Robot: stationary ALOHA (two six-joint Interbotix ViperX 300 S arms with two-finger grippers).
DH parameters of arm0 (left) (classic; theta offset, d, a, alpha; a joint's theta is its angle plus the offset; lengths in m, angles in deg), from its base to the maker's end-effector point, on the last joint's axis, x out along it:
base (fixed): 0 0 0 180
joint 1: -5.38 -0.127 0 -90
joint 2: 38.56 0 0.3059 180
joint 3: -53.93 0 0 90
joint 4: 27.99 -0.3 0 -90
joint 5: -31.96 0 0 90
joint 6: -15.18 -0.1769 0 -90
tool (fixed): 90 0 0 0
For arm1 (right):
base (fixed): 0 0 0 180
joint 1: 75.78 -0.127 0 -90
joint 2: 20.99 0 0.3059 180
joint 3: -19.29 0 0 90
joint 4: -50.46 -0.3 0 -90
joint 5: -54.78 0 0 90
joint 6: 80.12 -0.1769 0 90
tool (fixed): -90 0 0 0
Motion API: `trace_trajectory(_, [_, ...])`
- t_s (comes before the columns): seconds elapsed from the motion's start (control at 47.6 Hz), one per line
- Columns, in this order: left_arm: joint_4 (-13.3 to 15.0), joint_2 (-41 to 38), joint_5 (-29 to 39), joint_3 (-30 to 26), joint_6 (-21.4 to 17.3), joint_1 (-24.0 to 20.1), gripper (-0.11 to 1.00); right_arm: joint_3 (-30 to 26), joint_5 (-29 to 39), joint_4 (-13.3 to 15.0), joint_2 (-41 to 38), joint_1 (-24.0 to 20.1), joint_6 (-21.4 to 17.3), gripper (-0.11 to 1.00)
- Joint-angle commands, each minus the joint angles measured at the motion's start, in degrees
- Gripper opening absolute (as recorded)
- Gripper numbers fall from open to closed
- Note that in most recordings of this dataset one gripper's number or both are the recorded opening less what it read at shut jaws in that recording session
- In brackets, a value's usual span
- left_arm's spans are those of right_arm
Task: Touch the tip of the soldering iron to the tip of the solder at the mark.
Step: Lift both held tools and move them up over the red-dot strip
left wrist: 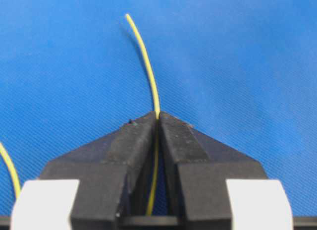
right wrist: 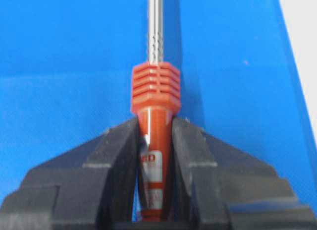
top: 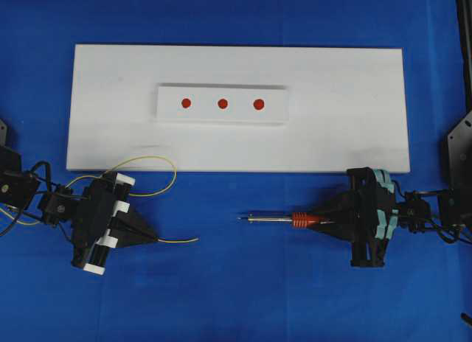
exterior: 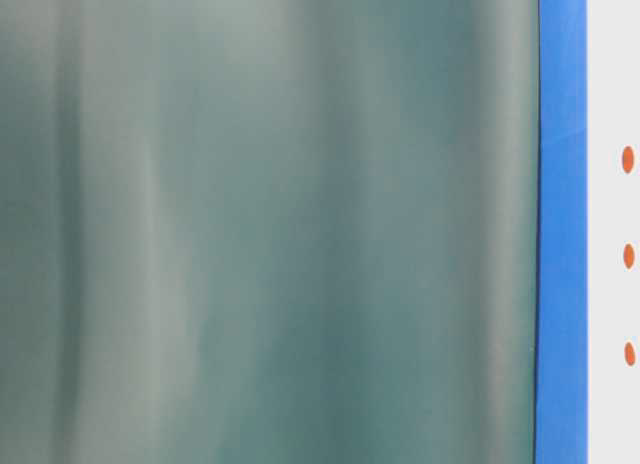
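The table-level view is almost wholly filled by a blurred grey-green expanse (exterior: pixel 270 224) whose nature cannot be told; only a blue strip and the cut-off edge of the white board (exterior: pixel 612 84) with three half-seen red marks (exterior: pixel 628 159) show at its right. In the right wrist view the soldering iron (right wrist: pixel 154 136) loses its tip past the top edge, and its rear is hidden between the jaws of the right gripper (right wrist: pixel 154 122). In the left wrist view the solder (left wrist: pixel 148 71) runs out of the frame below, behind the left gripper (left wrist: pixel 158 116).
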Motion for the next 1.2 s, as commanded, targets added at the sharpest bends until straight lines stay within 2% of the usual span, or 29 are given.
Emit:
trace_trajectory(0.0, [-0.26, 0.79, 1.67, -0.79, 0.09, 0.18, 0.03, -0.79, 0.00, 0.79, 0.53, -0.44, -0.09, 0.06])
trace_trajectory(0.231, [-0.26, 6.94, 9.14, -1.85, 0.09, -0.18, 0.03, -1.05, 5.89, 1.05, 4.48, -0.44, 0.44, 0.06])
trace_trajectory(0.42, [-0.26, 15.91, 23.03, -4.39, 2.37, -1.49, 0.03, -1.32, 15.38, 0.97, 13.80, 0.70, 4.48, 0.06])
trace_trajectory(0.588, [-0.44, 24.87, 38.94, -7.91, 4.39, -2.46, 0.03, -2.90, 27.69, 0.88, 22.94, 4.22, 9.84, 0.06])
trace_trajectory(0.756, [-0.44, 31.46, 49.39, -10.99, 4.75, -3.25, 0.03, -6.59, 43.24, 0.97, 30.59, 9.32, 13.71, 0.06])
trace_trajectory(0.903, [-0.44, 33.75, 54.32, -12.74, 4.83, -3.96, 0.03, -9.67, 53.17, 1.23, 33.49, 12.83, 14.94, 0.06])
trace_trajectory(1.176, [-0.53, 32.87, 55.37, -14.06, 4.75, -6.77, 0.03, -11.25, 56.16, 2.81, 32.96, 17.67, 14.94, 0.06])
